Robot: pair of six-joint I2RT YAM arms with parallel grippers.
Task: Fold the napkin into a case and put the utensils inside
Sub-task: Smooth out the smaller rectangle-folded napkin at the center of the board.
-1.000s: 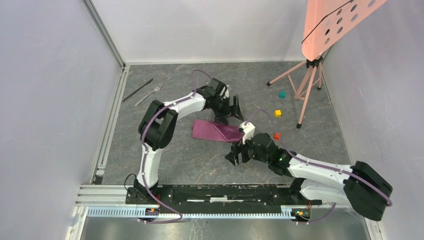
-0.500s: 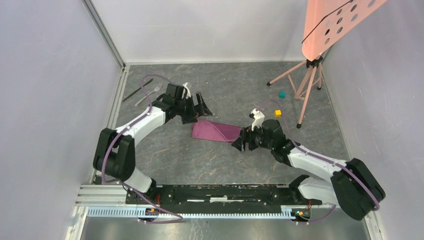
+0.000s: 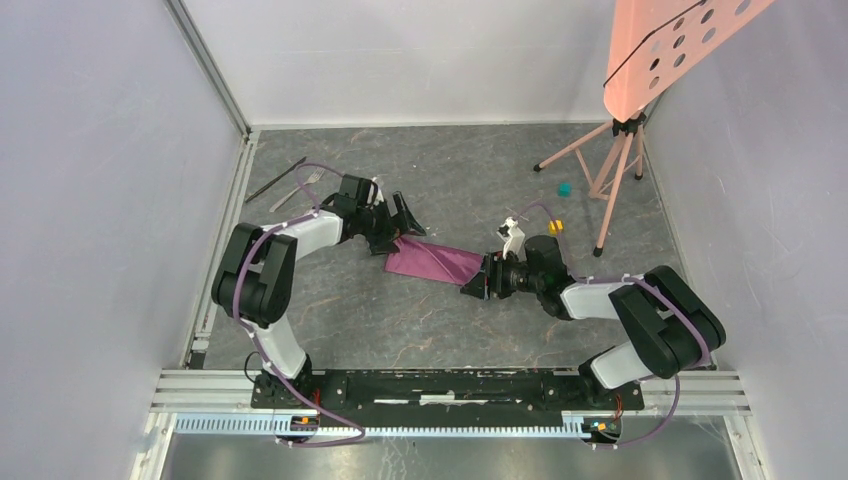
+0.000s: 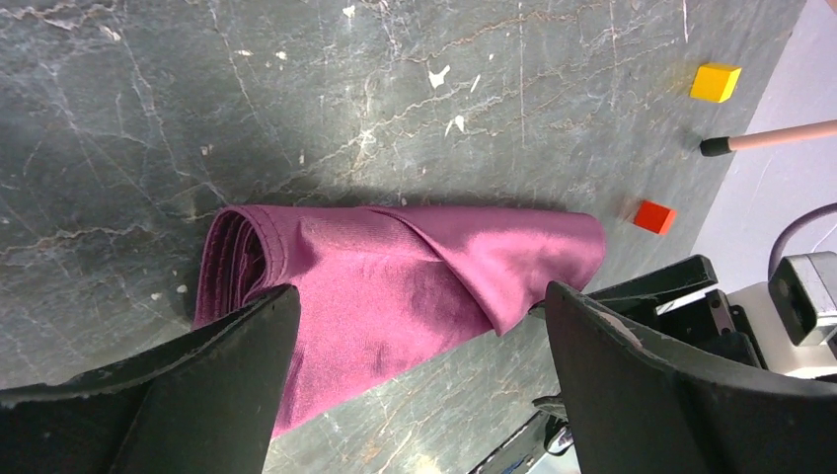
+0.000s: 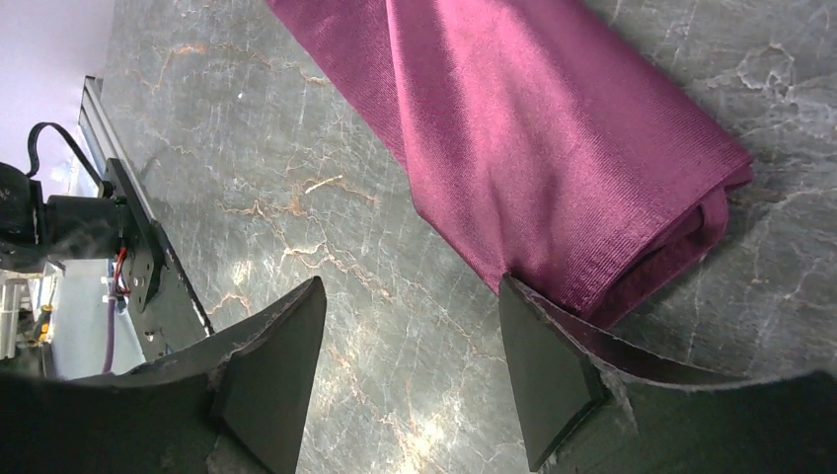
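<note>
The plum-purple napkin lies folded into a narrow layered case mid-table; it also shows in the left wrist view and the right wrist view. My left gripper is open and empty, hovering over the case's left end. My right gripper is open and empty, low at the case's right end, with one finger against the cloth edge. The silver fork and dark knife lie at the far left, away from both grippers.
A teal cube and a yellow cube sit at the right; a red cube lies near the case's right end. A pink tripod with a perforated panel stands at the back right. A metal rail runs along the left wall.
My left gripper has drawn back from above the napkin to its left end. My right gripper has moved up and in to the napkin's right end and lowered. The napkin has barely shifted.
</note>
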